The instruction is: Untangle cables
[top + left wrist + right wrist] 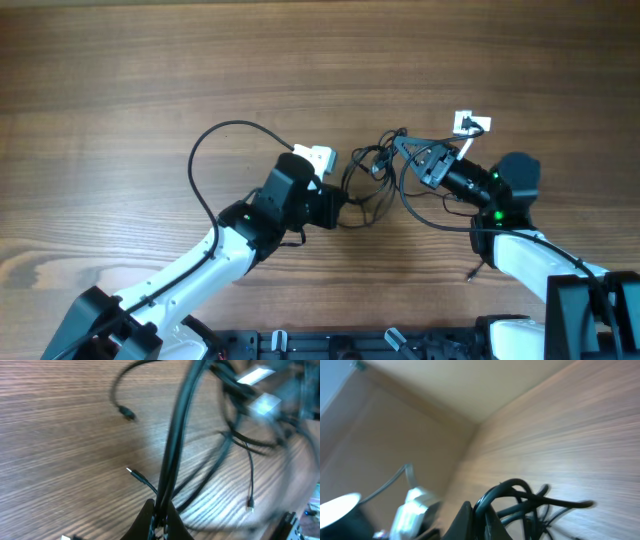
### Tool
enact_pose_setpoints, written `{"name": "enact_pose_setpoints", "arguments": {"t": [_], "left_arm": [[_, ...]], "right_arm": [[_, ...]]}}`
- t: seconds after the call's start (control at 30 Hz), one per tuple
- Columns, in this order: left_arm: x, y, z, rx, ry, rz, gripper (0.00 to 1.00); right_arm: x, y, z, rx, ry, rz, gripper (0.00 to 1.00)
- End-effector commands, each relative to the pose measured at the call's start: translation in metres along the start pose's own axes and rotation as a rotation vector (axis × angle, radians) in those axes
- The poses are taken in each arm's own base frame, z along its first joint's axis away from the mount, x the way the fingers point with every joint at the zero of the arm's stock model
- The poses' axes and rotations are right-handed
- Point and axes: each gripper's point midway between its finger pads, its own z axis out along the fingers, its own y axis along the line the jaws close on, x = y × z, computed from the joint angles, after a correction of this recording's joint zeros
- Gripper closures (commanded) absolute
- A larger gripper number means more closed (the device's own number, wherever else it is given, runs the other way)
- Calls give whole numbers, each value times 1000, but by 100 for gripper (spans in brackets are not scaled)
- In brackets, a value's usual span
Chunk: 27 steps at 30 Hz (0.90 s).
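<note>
**Two grippers, one tangle between them**

On my overhead feed I count two arms and a single clump of the cables (372,172). It is held above the wooden table (120,70) between the arms, a little right of centre. The left gripper (343,212) has its fingers pressed together on strands at the clump's lower left edge. On its wrist feed the cords run straight down into the closed tips (160,510). The right gripper (402,148) pinches the clump's upper right side, and its own camera shows a black loop held at the fingers (481,510) (that feed is badly blurred). There are two white camera mounts: one on the left gripper and a second on the right one. The left wrist feed shows three loose plug tips (131,471) resting on the wood. I cannot tell how many separate cords make up the clump.
</note>
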Motion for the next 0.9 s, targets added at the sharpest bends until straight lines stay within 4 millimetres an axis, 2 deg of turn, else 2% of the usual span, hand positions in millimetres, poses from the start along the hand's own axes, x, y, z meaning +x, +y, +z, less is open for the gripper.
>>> {"name": "enact_pose_setpoints", "arguments": {"t": [0.0, 0.07, 0.27, 0.33, 0.4, 0.57, 0.63, 0.7, 0.87], "left_arm": [[17, -7, 6, 17, 57, 46, 96], [19, -9, 6, 21, 61, 53, 96], [7, -3, 7, -23, 2, 62, 96], [0, -10, 7, 10, -23, 72, 96], [1, -16, 7, 42, -15, 77, 96], [17, -33, 5, 153, 61, 171, 96], [23, -41, 3, 204, 85, 201, 96], [24, -44, 2, 224, 90, 204, 96], [21, -40, 3, 194, 76, 203, 96]], "right_arm": [[-43, -64, -19, 376, -244, -106, 95], [-43, -89, -31, 508, -278, -68, 96], [-10, -119, -42, 653, -136, -80, 95], [-12, -127, -49, 710, -159, -79, 95], [-17, -127, -50, 713, -198, -39, 92], [-46, -104, -42, 596, -332, -6, 87], [-58, -89, -37, 527, -370, -41, 81], [-59, -85, -35, 507, -366, -48, 72], [-33, -90, -29, 493, -244, 5, 41]]}}
